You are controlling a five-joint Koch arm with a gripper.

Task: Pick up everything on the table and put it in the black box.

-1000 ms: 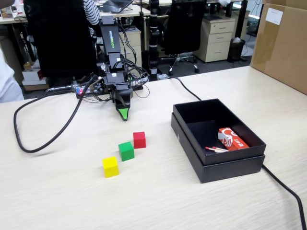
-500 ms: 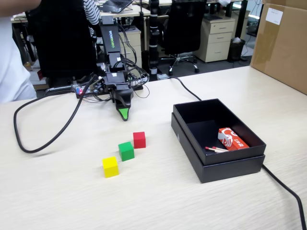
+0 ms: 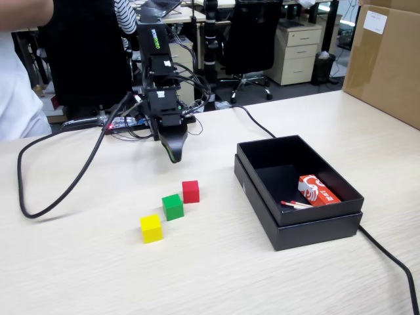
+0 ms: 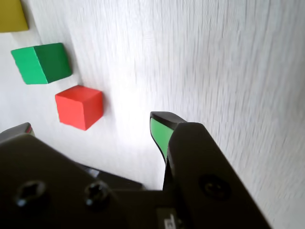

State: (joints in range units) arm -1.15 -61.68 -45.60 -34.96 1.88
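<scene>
Fixed view — fingers (image 3: 172, 156) hang above the table (image 3: 98, 262), gap not discernible — red cube (image 3: 190, 191) nearby.

Red cube (image 3: 190, 191), green cube (image 3: 172, 206), yellow cube (image 3: 150, 228) lie near black box (image 3: 308, 231).

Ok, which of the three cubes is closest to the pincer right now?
The red cube: it sits just below the pincer in the fixed view, with the green cube and yellow cube farther along.

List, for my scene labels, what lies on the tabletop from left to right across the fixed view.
Black cable loop → yellow cube → green cube → red cube → black box, holding red-tipped sticks and then an orange-red and white packet.
</scene>
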